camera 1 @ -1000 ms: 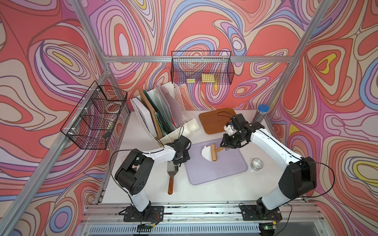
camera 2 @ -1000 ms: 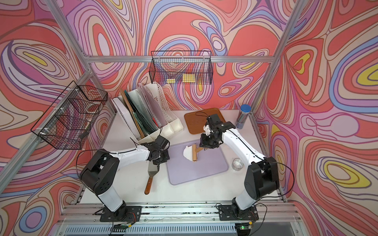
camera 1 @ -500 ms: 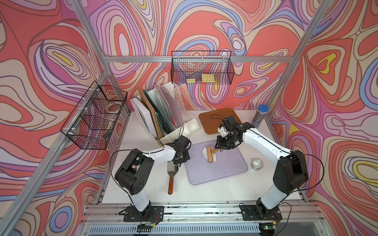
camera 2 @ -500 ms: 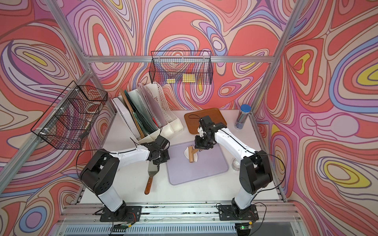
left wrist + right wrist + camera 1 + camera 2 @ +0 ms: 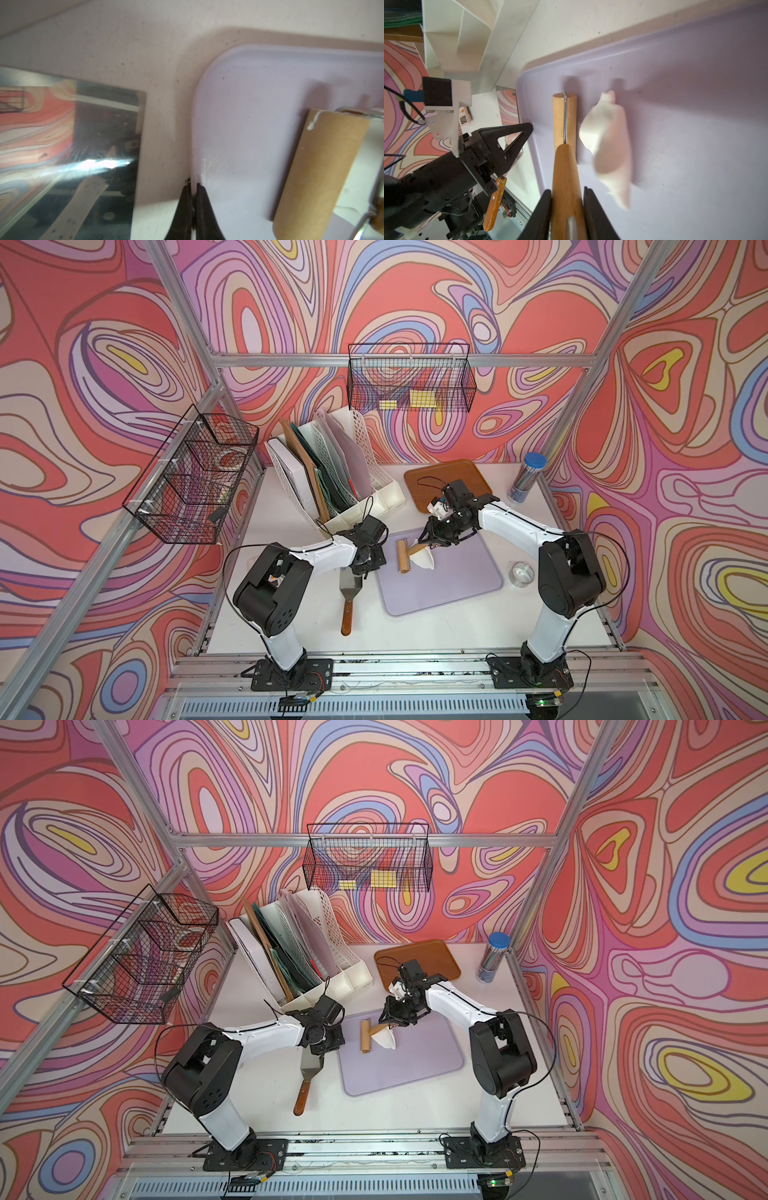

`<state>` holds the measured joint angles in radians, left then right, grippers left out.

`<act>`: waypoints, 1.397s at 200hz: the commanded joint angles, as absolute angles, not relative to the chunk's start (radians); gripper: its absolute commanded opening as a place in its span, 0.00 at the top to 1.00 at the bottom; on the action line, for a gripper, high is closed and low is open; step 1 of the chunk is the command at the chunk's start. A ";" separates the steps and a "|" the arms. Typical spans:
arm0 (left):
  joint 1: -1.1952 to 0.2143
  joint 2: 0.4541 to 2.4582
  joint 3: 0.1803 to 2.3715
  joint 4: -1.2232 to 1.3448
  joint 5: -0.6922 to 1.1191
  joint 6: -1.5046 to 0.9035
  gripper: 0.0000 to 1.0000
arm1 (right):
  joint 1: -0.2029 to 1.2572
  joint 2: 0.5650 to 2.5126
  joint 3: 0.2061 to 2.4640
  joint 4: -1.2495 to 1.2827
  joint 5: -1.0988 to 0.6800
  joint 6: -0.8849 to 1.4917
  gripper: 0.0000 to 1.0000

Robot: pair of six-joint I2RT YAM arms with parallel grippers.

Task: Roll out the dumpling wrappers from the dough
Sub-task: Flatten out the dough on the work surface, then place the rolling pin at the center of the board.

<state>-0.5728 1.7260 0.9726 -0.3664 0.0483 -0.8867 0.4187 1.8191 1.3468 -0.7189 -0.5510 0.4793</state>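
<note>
Wooden roller (image 5: 564,118): the drum sits at the far left corner of the mat (image 5: 695,124), with its long axis along the mat's left edge. Whether it presses on the mat or rides just above it I cannot tell.
Handle (image 5: 565,166): stands at right angles to the drum and reaches back toward the mat's middle.
Right hand (image 5: 566,190): pinching the handle, one finger on each side.
Dough (image 5: 608,145): a white, uneven sheet, partly curled, lying on the mat just beside the drum on the side toward the mat's middle. That is the handle's side, and in a top view the dough (image 5: 424,561) lies partly under the handle. Whether it touches the drum I cannot tell.
Round wrapper: none shows on the mat.
Left hand (image 5: 193,182): pressed together on the mat's left edge, with the thin rim between its fingertips.
Nearer arm: the right, which already has the tool.
Coming move, as I judge it: draw the drum across its long axis toward the mat's middle, so that it passes over the dough.
Risk: the curled edge may fold over rather than flatten.
Spatula (image 5: 350,580): on the bench just off the mat's left edge.
Ring cutter (image 5: 522,572): on the bench off the mat's right edge, well apart from the dough.
</note>
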 commanded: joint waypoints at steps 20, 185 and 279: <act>-0.581 1.730 0.968 -0.376 0.060 -0.868 1.00 | 0.427 1.787 1.351 -0.666 -0.651 0.468 1.00; -0.581 1.656 0.991 -0.384 0.045 -0.832 0.80 | -0.012 1.298 1.142 -0.697 -0.696 0.471 1.00; -0.580 1.234 0.841 -0.382 -0.102 -0.686 0.00 | -0.339 1.233 0.824 -0.228 -0.589 0.771 1.00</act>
